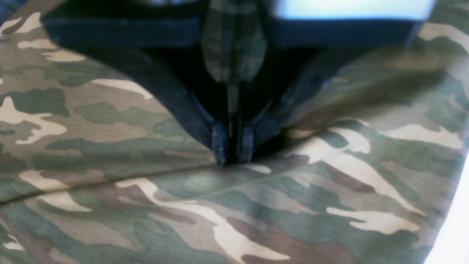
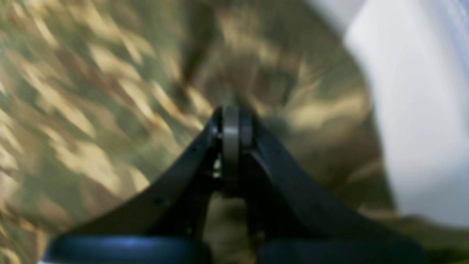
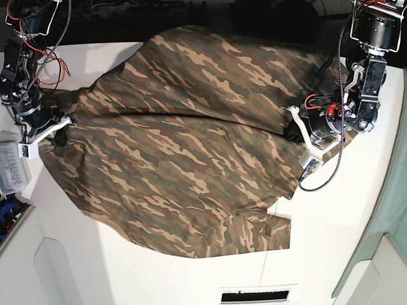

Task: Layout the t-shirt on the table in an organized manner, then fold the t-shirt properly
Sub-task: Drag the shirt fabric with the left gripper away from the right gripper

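The camouflage t-shirt [image 3: 184, 146] lies spread over most of the white table [image 3: 343, 222], wrinkled, with one sleeve toward the near edge. My left gripper [image 3: 294, 130] is at the shirt's right edge. In the left wrist view this gripper [image 1: 232, 154] is shut on a fold of the t-shirt [image 1: 256, 205], with cloth bunched between the fingers. My right gripper [image 3: 62, 124] is at the shirt's left edge. In the blurred right wrist view it [image 2: 231, 117] is shut on the t-shirt [image 2: 91, 110], with cloth between the fingers.
Bare white table shows right of the shirt and along the near edge, with a dark slot [image 3: 252, 297] at the front. A pale box [image 3: 11, 166] stands at the left edge. Red wires [image 3: 38, 51] hang by the right arm.
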`<action>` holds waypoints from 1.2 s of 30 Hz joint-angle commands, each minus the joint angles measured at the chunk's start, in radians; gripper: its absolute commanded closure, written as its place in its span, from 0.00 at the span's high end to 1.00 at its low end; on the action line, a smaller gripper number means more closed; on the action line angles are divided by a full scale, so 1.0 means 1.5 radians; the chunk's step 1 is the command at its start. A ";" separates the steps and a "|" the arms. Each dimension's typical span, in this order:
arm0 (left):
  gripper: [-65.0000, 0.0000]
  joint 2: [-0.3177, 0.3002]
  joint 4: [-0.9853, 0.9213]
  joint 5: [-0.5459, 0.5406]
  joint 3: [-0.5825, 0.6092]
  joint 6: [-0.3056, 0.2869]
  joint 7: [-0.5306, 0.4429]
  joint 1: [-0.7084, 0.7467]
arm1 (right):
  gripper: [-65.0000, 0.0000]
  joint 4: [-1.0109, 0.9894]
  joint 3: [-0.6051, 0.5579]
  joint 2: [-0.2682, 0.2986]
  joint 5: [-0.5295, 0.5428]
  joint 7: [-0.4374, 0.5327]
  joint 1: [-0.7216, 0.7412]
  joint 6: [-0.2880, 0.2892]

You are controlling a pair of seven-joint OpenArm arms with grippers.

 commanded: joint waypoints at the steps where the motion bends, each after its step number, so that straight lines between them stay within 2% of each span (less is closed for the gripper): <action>1: 0.05 -0.009 -0.004 0.032 -0.001 0.016 0.045 -0.001 | 0.00 -0.007 0.000 0.020 0.007 0.020 0.008 0.001; 7: 0.00 -0.009 -0.008 0.073 0.018 0.043 0.028 -0.023 | 0.00 -0.016 0.018 0.046 0.040 0.007 -0.029 0.013; 11: 0.00 -0.006 -0.072 0.105 0.095 0.044 0.012 -0.095 | 0.00 0.025 0.056 0.047 0.114 -0.039 -0.079 0.016; 13: 0.00 0.001 -0.124 0.118 0.141 0.066 -0.007 -0.143 | 0.00 0.053 0.080 0.043 0.158 -0.065 -0.107 0.018; 15: 0.00 0.014 -0.178 0.128 0.183 0.092 -0.023 -0.191 | 0.00 0.081 0.105 0.036 0.201 -0.082 -0.139 0.040; 19: 0.00 0.054 -0.257 0.128 0.234 0.093 -0.030 -0.267 | 0.00 0.122 0.127 0.028 0.252 -0.088 -0.190 0.043; 22: 0.00 0.070 -0.264 0.127 0.247 0.092 -0.026 -0.300 | 0.00 0.130 0.127 0.028 0.267 -0.087 -0.192 0.043; 24: 0.00 0.074 -0.255 0.116 0.247 0.076 -0.010 -0.313 | 0.00 0.136 0.128 0.028 0.278 -0.086 -0.186 0.043; 29: 0.00 0.051 -0.178 0.033 0.247 0.071 0.019 -0.314 | 0.00 0.168 0.133 0.028 0.277 -0.086 -0.166 0.043; 32: 0.06 0.017 -0.110 0.001 0.247 0.098 0.014 -0.310 | 0.00 0.171 0.133 0.028 0.276 -0.086 -0.132 0.043; 34: 0.06 -0.007 -0.070 -0.002 0.247 0.101 0.020 -0.309 | 0.00 0.171 0.133 0.026 0.272 -0.086 -0.106 0.042; 36: 0.06 -0.032 -0.046 -0.008 0.247 0.100 0.030 -0.305 | 0.00 0.169 0.132 0.018 0.237 -0.086 -0.076 0.041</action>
